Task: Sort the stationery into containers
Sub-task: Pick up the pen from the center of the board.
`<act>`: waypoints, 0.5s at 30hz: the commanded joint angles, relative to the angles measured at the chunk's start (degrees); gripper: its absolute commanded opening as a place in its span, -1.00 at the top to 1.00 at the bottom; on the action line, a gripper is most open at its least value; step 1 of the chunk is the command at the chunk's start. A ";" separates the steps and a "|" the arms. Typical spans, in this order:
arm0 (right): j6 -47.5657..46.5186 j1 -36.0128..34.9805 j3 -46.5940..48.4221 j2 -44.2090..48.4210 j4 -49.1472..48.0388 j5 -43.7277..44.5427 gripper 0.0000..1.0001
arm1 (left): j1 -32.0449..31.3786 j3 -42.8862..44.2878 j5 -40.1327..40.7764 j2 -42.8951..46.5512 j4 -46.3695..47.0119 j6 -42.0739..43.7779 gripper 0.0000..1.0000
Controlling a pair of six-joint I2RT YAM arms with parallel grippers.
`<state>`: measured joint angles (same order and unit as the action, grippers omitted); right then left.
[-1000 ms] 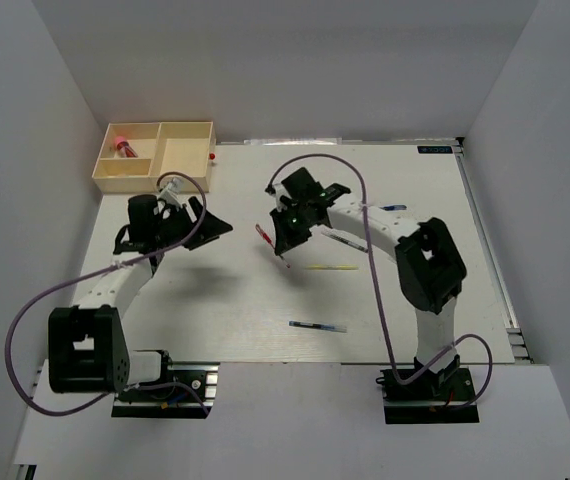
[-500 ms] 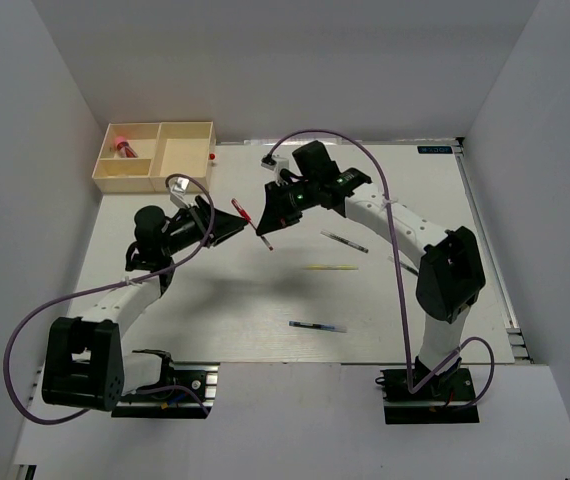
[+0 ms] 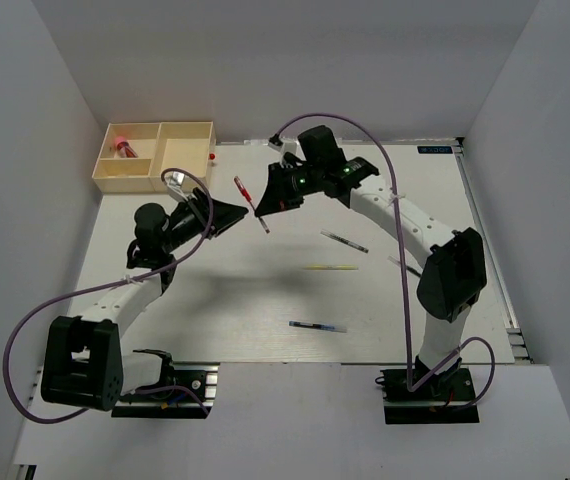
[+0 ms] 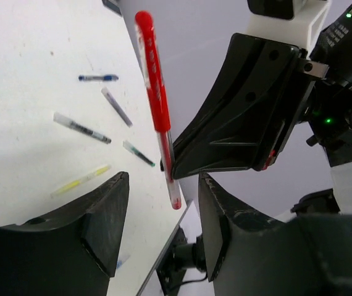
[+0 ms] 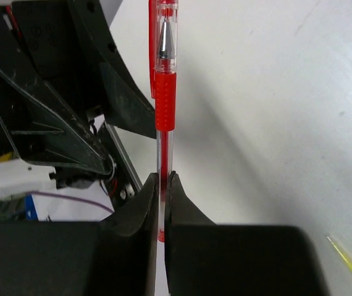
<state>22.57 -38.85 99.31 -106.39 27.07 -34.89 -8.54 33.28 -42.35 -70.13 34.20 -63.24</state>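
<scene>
A red pen [image 3: 242, 188] hangs in the air, pinched at its lower end by my right gripper [image 3: 262, 206], which is shut on it [image 5: 162, 185]. My left gripper [image 3: 239, 211] faces it with jaws open. In the left wrist view the red pen's [image 4: 154, 92] lower end sits at the mouth of the left gripper [image 4: 162, 203], touching neither finger. The cream tray [image 3: 187, 128] stands at the back left with a pink cylinder [image 3: 122, 146] in its small back compartment. A dark-clear pen [image 3: 343, 240], a yellow-green pen [image 3: 329, 267] and a blue pen [image 3: 317, 325] lie on the table.
A small red knob [image 3: 212, 157] sticks out of the tray's right side. White walls close in the table on the left, back and right. Purple cables loop over both arms. One more thin pen [image 3: 403, 265] lies by the right arm.
My right gripper has lifted the red pen higher and carried it left and back to the left gripper. The left arm has swung toward it and its jaws have narrowed.
</scene>
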 commanded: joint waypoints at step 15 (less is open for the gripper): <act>7.58 4.13 9.51 1.44 0.35 4.22 1.00 | 0.89 19.10 7.45 -9.50 7.64 -5.22 -0.27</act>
<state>28.73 -34.72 108.62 -106.56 28.45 -29.76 -7.88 49.78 -36.03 -79.75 39.97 -67.61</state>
